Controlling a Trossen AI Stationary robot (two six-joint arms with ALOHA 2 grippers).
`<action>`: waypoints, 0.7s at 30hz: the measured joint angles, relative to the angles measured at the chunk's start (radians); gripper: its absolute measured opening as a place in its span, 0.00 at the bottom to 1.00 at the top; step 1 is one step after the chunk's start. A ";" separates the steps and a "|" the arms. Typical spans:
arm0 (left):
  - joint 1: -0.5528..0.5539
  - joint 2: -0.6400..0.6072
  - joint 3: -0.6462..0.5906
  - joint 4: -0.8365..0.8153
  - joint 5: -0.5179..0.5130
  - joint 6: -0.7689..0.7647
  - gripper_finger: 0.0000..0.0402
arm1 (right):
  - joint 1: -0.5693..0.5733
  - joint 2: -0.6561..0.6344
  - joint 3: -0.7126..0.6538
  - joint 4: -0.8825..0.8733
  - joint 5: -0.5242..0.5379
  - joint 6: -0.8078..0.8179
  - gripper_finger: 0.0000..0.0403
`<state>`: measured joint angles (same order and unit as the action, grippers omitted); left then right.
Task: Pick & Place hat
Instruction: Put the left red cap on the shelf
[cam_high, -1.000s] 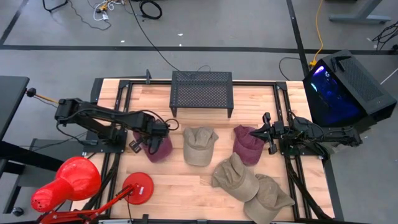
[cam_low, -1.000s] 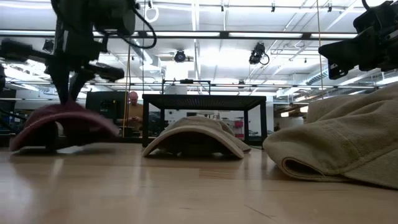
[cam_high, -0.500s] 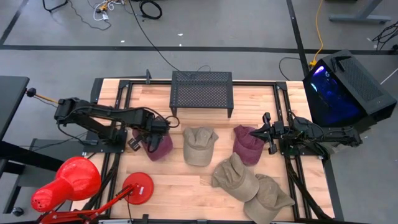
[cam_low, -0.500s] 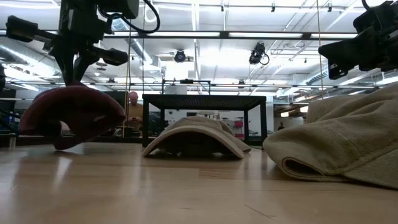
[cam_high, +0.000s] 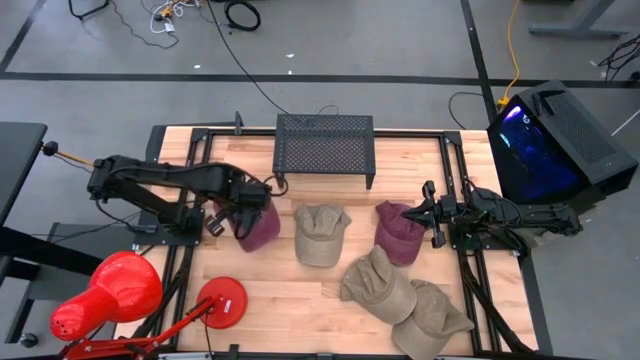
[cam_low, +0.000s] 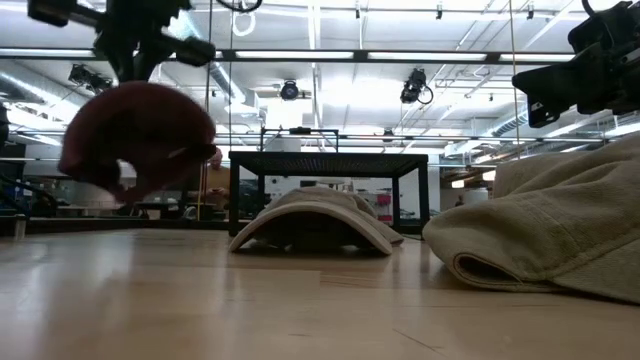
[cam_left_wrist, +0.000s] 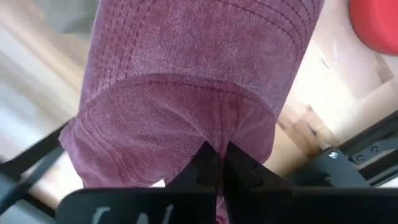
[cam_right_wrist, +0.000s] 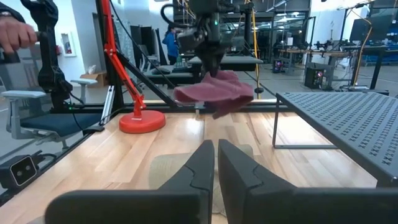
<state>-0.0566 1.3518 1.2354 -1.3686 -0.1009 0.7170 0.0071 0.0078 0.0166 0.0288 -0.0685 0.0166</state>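
At the left of the bench, the left claw pinches the maroon hat by its fabric and holds it clear above the wood. At the right, the right claw sits closed beside another maroon hat.

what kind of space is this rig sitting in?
Probably a robotics lab or workshop: open industrial ceiling with strip lights, loose black cables on the grey floor, an office chair, and workbenches with monitors behind the wooden table.
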 joint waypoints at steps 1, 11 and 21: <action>0.000 0.000 0.018 -0.007 -0.007 0.000 0.01 | 0.000 0.000 0.000 0.000 0.000 0.000 0.07; 0.000 0.000 0.157 -0.019 -0.080 0.002 0.01 | 0.000 0.000 0.000 0.000 0.000 0.000 0.07; 0.016 0.001 0.173 -0.021 -0.090 0.028 0.01 | 0.000 0.000 0.000 0.000 0.000 0.000 0.07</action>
<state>-0.0410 1.3525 1.4086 -1.3891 -0.1905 0.7451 0.0071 0.0079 0.0166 0.0287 -0.0685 0.0166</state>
